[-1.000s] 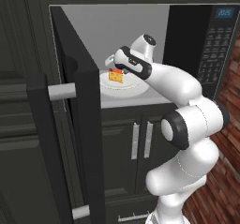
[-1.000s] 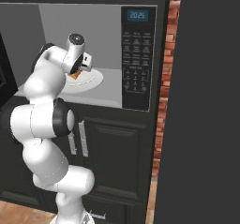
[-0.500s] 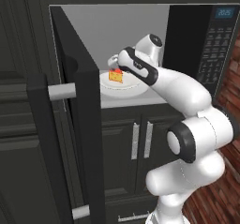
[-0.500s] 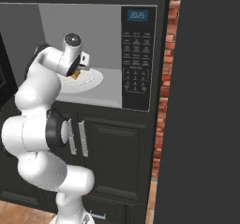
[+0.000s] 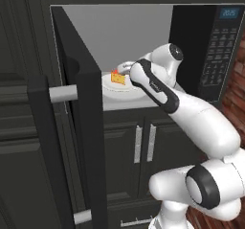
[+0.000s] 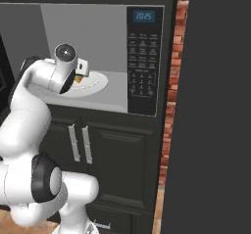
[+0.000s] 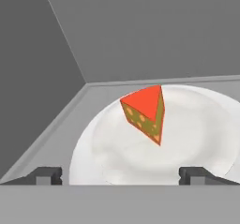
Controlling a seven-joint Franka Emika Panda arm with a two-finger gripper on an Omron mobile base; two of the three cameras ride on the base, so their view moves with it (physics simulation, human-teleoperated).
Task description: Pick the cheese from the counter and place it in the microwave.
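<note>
— Claw [image 7: 120,175] status?
— Fingers spread wide, nothing between them. On my hand camera I see one dark tip at each lower corner, and the cheese [image 7: 146,113] lies beyond them, clear of both.
— Where exactly is the cheese?
— It lies on the white plate [image 7: 197,138] inside the microwave [image 5: 217,41], apart from the claw. From the left base camera I see it as a small orange wedge [image 5: 118,78] just ahead of the wrist.
— Which way does it point?
— In the hand view its red face looks up and its narrow tip comes down towards the claw and a little right; the long axis runs from upper left to lower right.
— Room around it?
— Bare plate on all sides of the wedge. Past the plate rim I see the grey floor, then the left wall and back wall of the cavity. The door [image 5: 79,127] stands swung open at the left.
</note>
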